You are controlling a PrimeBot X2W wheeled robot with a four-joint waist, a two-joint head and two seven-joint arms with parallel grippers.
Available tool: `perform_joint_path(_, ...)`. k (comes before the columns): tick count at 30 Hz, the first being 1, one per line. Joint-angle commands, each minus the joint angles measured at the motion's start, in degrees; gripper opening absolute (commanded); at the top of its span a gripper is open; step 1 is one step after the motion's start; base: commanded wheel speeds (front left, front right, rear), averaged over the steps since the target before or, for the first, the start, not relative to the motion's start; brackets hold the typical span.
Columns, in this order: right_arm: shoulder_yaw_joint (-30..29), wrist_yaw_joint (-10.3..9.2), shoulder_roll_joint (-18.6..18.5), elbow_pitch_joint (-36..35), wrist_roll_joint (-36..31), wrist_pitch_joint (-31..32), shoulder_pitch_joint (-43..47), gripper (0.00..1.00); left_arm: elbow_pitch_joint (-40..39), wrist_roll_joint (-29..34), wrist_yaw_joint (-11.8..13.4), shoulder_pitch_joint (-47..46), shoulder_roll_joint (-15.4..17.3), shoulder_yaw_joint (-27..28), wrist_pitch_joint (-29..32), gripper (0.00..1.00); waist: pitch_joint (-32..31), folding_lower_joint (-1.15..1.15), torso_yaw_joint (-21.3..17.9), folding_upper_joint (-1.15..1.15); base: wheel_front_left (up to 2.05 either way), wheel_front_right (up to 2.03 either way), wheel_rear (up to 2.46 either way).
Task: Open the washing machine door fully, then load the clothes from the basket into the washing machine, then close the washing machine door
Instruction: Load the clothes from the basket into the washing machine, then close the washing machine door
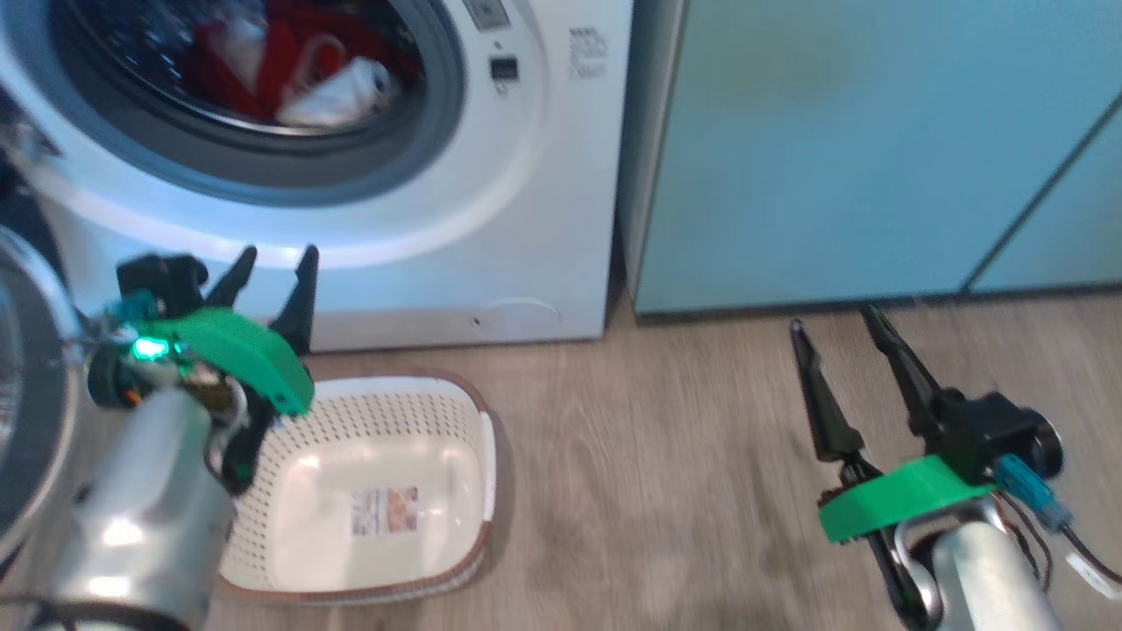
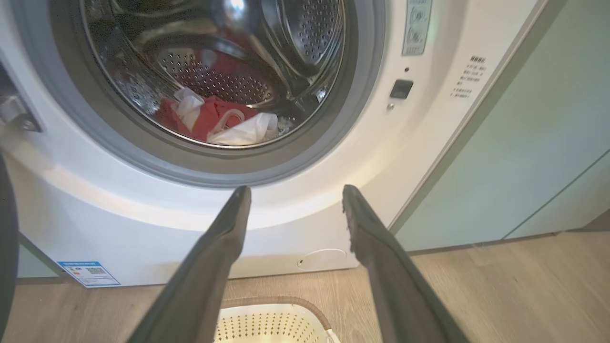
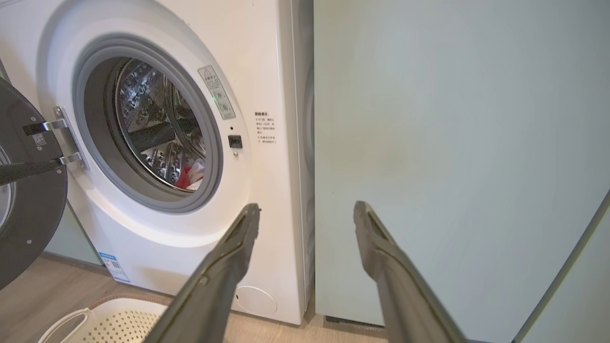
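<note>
The red and white clothes [image 1: 289, 70] lie inside the steel drum of the white washing machine [image 1: 491, 245], also seen as clothes [image 2: 214, 119] in the left wrist view. The washing machine door [image 3: 24, 190] hangs swung open at the left. The basket [image 1: 368, 499] stands on the floor before the machine with just a paper label on its floor. My left gripper [image 1: 276, 263] is open and empty, above the basket's far left corner, pointing at the machine front. My right gripper [image 1: 833, 324] is open and empty, over the floor before the cabinets.
Pale teal cabinets [image 1: 859, 149] stand right of the machine. Wood-look floor [image 1: 666, 456] stretches between the basket and my right arm. The open door's dark rim [image 1: 26, 394] sits close to my left forearm.
</note>
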Motion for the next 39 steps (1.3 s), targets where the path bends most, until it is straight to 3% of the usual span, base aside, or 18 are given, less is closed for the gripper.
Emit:
perform_joint_path(1, 0.21, -0.01, -0.12, -1.96, -0.18, -0.53, 0.03, 1.0, -4.92, 1.29, 1.12, 1.08, 1.31, 3.44, -0.75, 1.0, -4.87, 0.01, 3.58, 0.0, 0.0, 0.0, 0.0)
perform_joint_path(10, -1.41, -0.01, -0.12, -2.91, -0.22, -0.53, 3.55, 1.0, -26.11, 10.4, 5.75, 18.51, -1.13, 8.2, -0.78, 1.0, -8.01, 0.01, 7.23, 0.0, 0.0, 0.0, 0.0)
perform_joint_path(17, -1.99, -0.01, -0.12, -3.37, 0.8, -0.53, 4.06, 1.0, -35.97, 14.83, 6.61, 27.77, -4.31, 11.04, -0.78, 1.0, -9.11, 0.01, 8.03, 0.0, 0.0, 0.0, 0.0)
perform_joint_path(30, -2.69, -0.01, -0.12, -3.53, 1.1, -0.53, 5.09, 1.0, -41.64, 23.64, 7.82, 35.5, -10.51, 16.27, -0.78, 1.0, -9.86, 0.01, 8.56, 0.0, 0.0, 0.0, 0.0)
perform_joint_path(39, -2.92, -0.01, -0.12, -3.5, 1.35, -0.53, 5.46, 1.0, -43.5, 26.17, 7.66, 35.99, -12.26, 19.69, -0.78, 1.0, -9.37, 0.01, 8.17, 0.0, 0.0, 0.0, 0.0)
